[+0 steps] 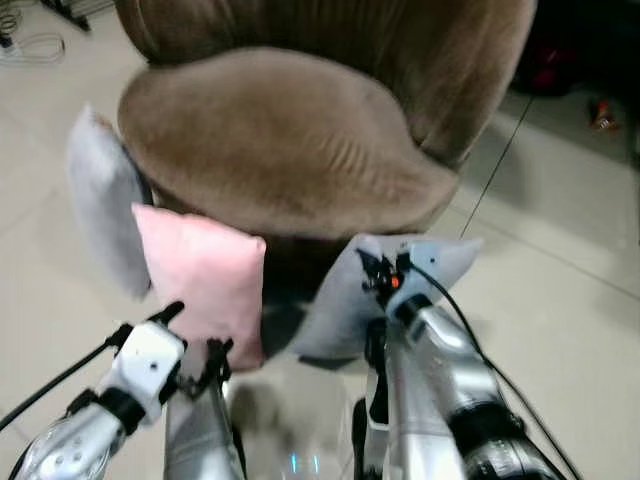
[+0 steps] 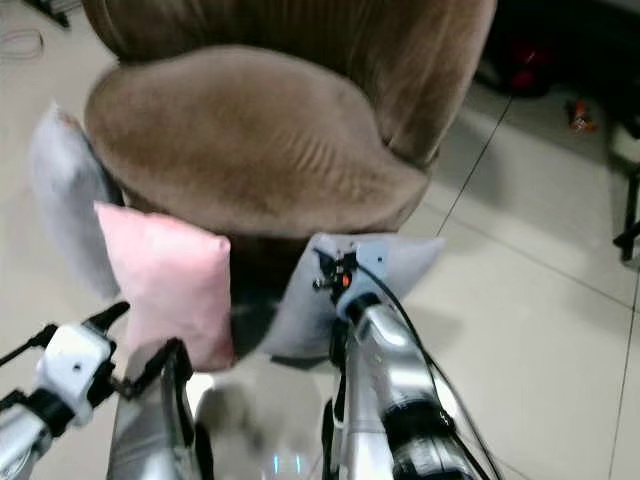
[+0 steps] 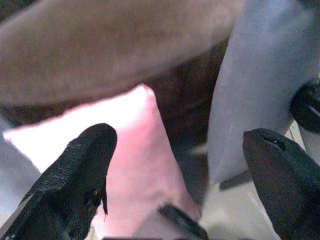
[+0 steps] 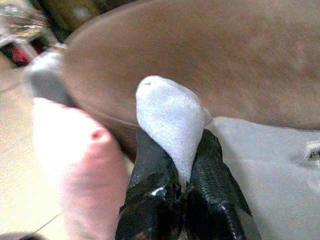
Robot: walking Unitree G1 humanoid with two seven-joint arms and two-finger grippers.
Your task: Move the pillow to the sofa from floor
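A light blue-grey pillow (image 1: pixel 340 305) leans against the front of the brown sofa (image 1: pixel 270 140), low by the floor. My right gripper (image 4: pixel 175 160) is shut on that pillow's upper corner (image 4: pixel 167 115), which sticks out between the black fingers. A pink pillow (image 1: pixel 205 280) stands upright just to its left, also against the sofa's front. My left gripper (image 3: pixel 180 145) is open close to the pink pillow (image 3: pixel 135 145), one finger (image 3: pixel 85 160) in front of it, holding nothing.
A grey pillow (image 1: pixel 105 200) leans on the sofa's left side. Pale tiled floor (image 1: pixel 560 280) stretches to the right. Cables (image 1: pixel 35 45) lie on the floor at the far left, and a red object (image 1: pixel 545 65) sits in the dark corner at the far right.
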